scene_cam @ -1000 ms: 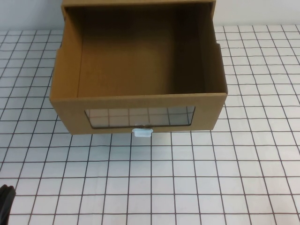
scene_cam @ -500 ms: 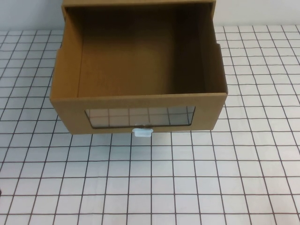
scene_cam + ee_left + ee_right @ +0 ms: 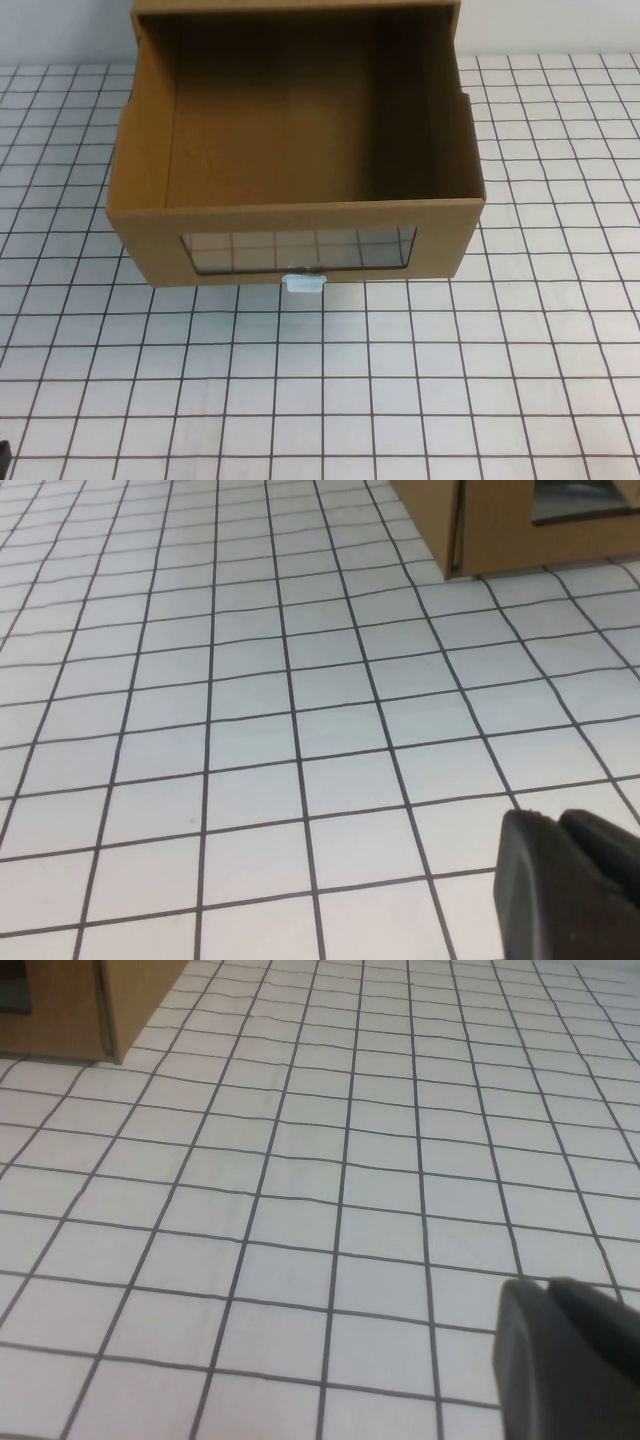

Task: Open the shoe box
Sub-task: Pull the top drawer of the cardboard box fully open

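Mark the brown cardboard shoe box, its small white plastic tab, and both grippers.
brown cardboard shoe box [image 3: 290, 215], high view, front wall above window [image 3: 300, 250]
small white plastic tab [image 3: 303, 283], high view, tab's middle
left gripper [image 3: 558, 825], left wrist view, shut fingertips over the table [image 3: 250, 730]
right gripper [image 3: 548, 1288], right wrist view, shut fingertips over the table

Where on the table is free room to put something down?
The near half of the table, in front of the shoe box, is bare, and so are the strips on both its sides. The box fills the far middle. Left gripper hangs near left, right gripper near right.
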Robot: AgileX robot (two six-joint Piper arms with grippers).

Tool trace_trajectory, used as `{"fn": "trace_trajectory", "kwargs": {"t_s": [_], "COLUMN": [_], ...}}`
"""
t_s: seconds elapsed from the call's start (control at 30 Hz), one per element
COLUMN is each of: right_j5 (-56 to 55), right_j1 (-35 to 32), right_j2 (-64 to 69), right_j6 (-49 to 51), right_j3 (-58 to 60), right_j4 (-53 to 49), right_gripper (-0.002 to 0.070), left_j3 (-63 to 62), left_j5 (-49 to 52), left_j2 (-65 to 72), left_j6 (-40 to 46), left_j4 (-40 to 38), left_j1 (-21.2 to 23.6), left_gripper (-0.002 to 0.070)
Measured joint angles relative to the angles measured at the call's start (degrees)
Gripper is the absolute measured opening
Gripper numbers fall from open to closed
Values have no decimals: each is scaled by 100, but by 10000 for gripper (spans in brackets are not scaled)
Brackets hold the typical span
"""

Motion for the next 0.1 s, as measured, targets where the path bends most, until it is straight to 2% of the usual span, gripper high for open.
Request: {"fn": "trace_trajectory", "kwargs": {"t_s": [0.1], "right_j5": [0], "right_j1": [0], "right_j2": [0], "right_j6": [0], "right_j3": [0], "right_j4": [0], "right_gripper": [-13], "left_j3": [0], "left_j5": [13], "left_j2": [0], "left_j6": [0], "left_j4": [0], "left_j1": [0], "left_gripper": [-2]}}
